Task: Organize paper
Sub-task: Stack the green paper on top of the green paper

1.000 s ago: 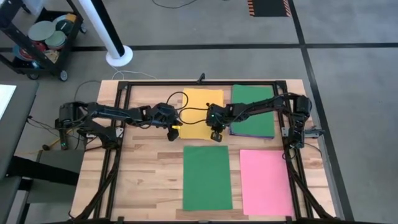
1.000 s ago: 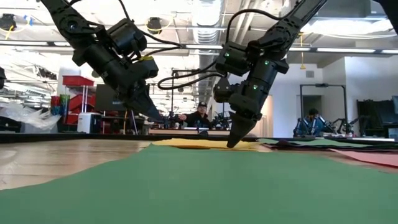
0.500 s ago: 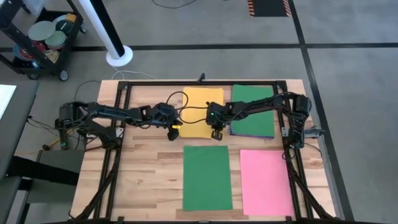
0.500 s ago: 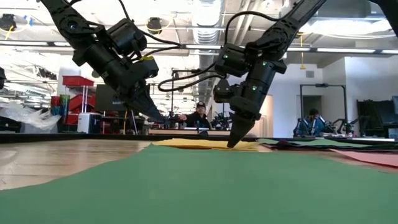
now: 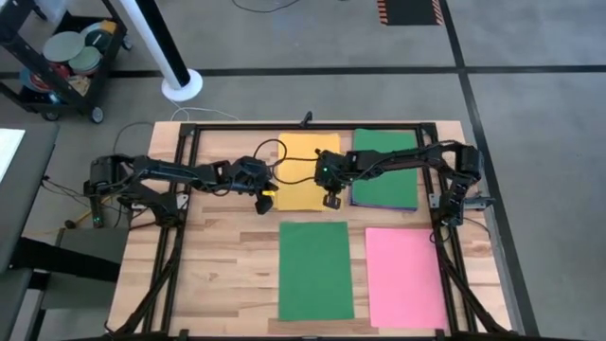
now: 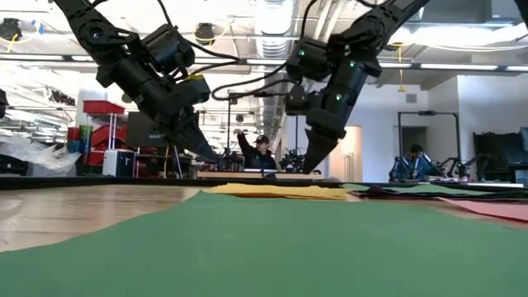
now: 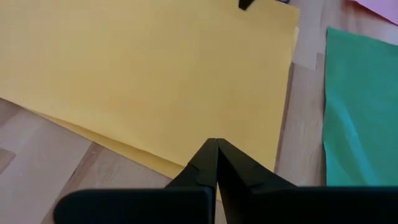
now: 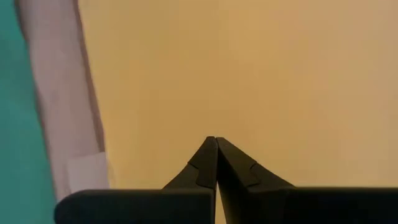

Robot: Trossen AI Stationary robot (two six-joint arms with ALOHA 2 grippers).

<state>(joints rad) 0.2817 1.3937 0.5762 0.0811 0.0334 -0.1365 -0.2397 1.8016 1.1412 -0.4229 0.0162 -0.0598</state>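
A yellow sheet of paper (image 5: 301, 169) lies flat at the table's far middle. To its right, a green sheet (image 5: 385, 161) rests on a purple one (image 5: 383, 205). Nearer the front lie a single green sheet (image 5: 316, 270) and a pink sheet (image 5: 404, 277). My left gripper (image 5: 266, 201) hovers shut above the yellow sheet's near left corner (image 7: 186, 163). My right gripper (image 6: 309, 169) is shut too, pointing down and raised clear above the yellow sheet's (image 8: 249, 74) near right part.
A black metal frame (image 5: 180, 237) runs around the wooden table (image 5: 227, 275). A cart with plates (image 5: 66, 62) and a white pole base (image 5: 180, 87) stand on the floor beyond the far left corner. People (image 6: 262, 153) are in the room behind.
My right gripper has risen straight up off the yellow sheet, still shut; its tip now hangs clear above the paper. The yellow sheet stays flat on the table.
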